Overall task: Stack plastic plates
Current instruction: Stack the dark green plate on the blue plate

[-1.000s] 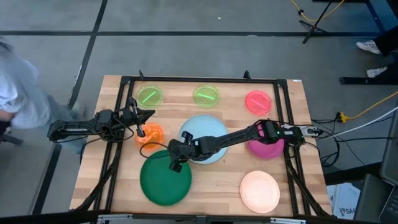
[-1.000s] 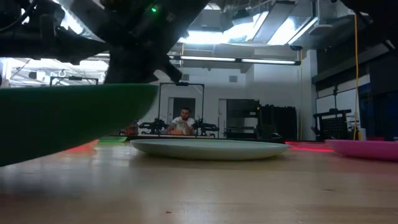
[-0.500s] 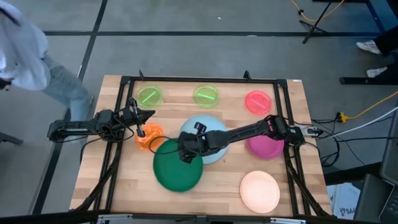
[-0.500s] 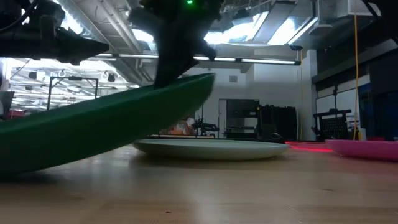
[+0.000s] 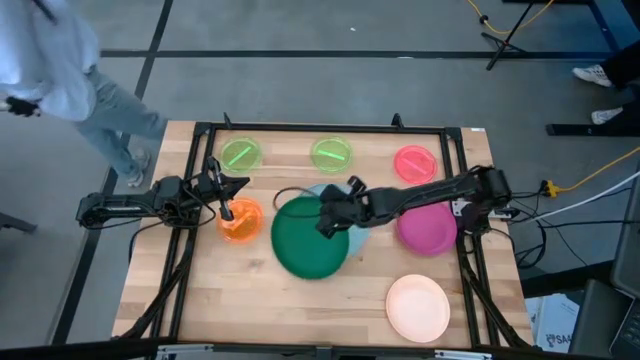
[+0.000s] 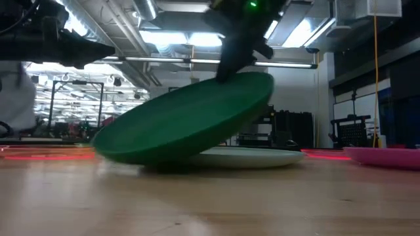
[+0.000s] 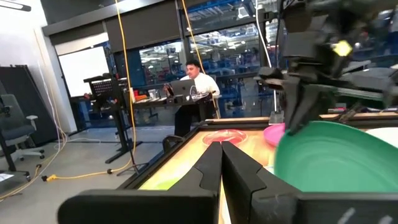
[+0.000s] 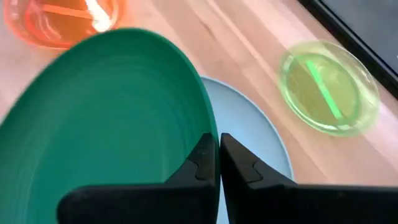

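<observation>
The dark green plate lies tilted over the light blue plate, which rests flat on the table and is mostly covered. My right gripper is shut on the green plate's rim. In the low view the green plate slopes down toward the table's left. My left gripper hovers shut above the small orange plate. Two lime green plates, a pink one, a magenta one and a peach one lie flat. My right gripper pinches the dark green plate's rim on its right side between its two fingers. The fingers reach in from the table's right, slanting down. The held rim is raised; the opposite rim is down at table level, left of the light blue plate.
The right arm stretches across the table above the magenta plate. A black frame runs along the table's edges. A person walks past the table's far left corner. Bare wood shows between the green and peach plates.
My right gripper has carried the dark green plate from the table's near left toward the far right, onto the light blue plate. The held rim has risen, so the plate now stands tipped. The person has walked along the table's left side toward its far corner.
</observation>
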Robot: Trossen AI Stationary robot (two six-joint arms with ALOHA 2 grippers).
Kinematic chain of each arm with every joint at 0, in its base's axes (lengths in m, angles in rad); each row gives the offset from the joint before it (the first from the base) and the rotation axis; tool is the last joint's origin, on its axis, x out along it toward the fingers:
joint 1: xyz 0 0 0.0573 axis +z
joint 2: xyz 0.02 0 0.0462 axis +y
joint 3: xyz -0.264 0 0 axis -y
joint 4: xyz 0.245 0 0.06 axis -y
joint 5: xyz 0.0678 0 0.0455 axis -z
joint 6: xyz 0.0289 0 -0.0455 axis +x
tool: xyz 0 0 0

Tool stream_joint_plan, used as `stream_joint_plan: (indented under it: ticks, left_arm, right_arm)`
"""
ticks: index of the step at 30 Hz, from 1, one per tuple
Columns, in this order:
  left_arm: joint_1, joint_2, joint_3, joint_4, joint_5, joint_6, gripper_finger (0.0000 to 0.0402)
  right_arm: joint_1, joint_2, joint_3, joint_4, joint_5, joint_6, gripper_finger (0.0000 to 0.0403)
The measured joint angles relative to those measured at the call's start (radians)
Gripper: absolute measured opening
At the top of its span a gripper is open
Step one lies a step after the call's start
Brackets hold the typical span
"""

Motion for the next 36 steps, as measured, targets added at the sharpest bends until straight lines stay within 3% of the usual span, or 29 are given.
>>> stream_joint_plan:
  ticks: [8,16,26,36]
  left_arm:
    - [0.0,0.0,0.0,0.0,-0.001,0.0,0.0005]
    - [0.0,0.0,0.0,-0.001,-0.008,0.0,0.0005]
    - [0.0,0.0,0.0,-0.001,-0.008,0.0,0.0005]
    - [0.0,0.0,0.0,-0.011,-0.005,-0.001,0.0005]
  right_arm:
    - [-0.086,-0.192,-0.266,0.181,-0.053,0.002,0.0]
    - [-0.173,-0.302,-0.467,0.311,-0.129,-0.014,0.0]
    - [-0.245,-0.317,-0.677,0.499,-0.167,-0.022,0.0]
    - [-0.244,-0.288,-0.714,0.538,-0.172,0.021,0.0023]
